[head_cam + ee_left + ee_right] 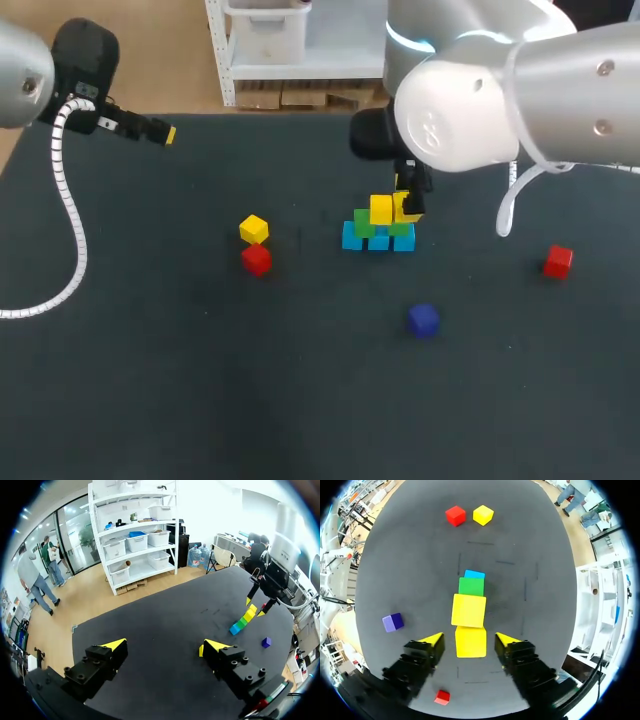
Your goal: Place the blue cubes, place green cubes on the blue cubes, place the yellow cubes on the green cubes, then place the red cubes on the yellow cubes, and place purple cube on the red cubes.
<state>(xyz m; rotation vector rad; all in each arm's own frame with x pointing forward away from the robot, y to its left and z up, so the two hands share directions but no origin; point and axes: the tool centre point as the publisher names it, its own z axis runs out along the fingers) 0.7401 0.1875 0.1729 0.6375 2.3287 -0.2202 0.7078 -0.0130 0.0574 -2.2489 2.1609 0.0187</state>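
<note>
Hovering over the stack, the right gripper stood released, fingers clear on either side of a yellow cube sitting atop the green cubes. Light, rigid and smooth-faced, I'd judge: pinch opposite flat sides squarely. The left gripper hung open too.

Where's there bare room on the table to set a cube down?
Bare: the table's near side, in front of the purple cube and left red cube; also the left part below the left gripper. Crowded: the cube stack, with the right gripper straddling a yellow cube.
</note>
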